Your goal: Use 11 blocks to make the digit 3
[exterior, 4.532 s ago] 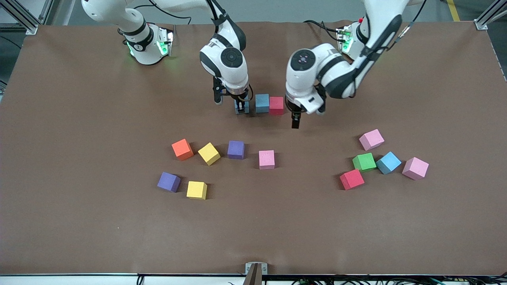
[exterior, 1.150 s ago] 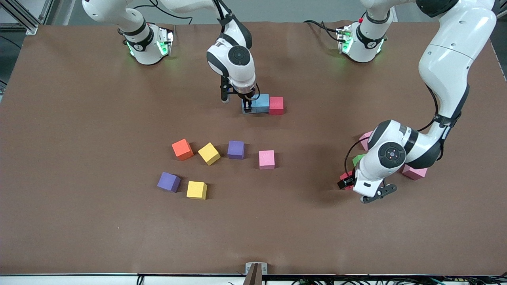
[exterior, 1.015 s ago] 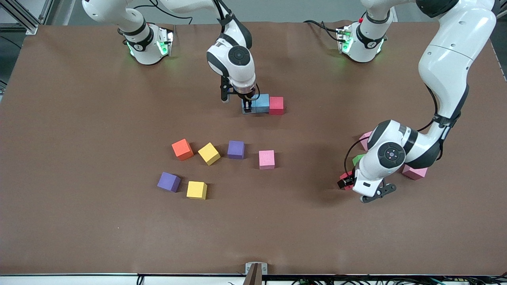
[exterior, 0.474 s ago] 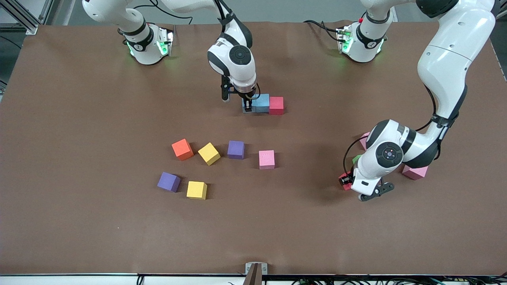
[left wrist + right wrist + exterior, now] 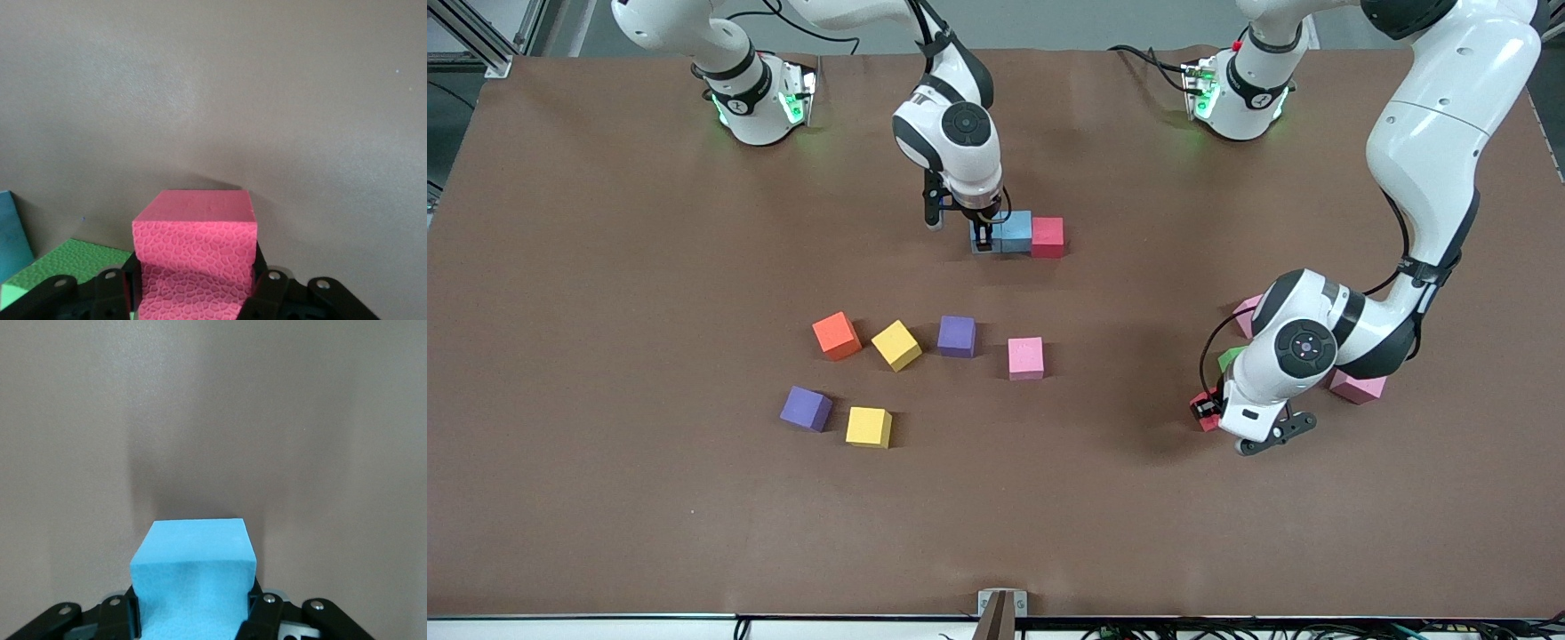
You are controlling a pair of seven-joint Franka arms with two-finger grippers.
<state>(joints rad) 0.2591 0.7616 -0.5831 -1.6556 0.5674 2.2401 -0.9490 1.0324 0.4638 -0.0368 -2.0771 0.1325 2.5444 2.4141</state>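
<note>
Left wrist view: the small red matte foam cube [image 5: 195, 257] at lower centre looks light and squashy; I have the left gripper [image 5: 193, 293] clamped on its flat sides. The right gripper [image 5: 193, 613] clamps a light blue foam cube [image 5: 193, 577].

I see even, bright overhead light with soft shadows. Ahead of the right gripper's [image 5: 193, 613] jaws, a dim, blurred shadow band lies on the table [image 5: 320, 420]; everything looks sharp.
</note>
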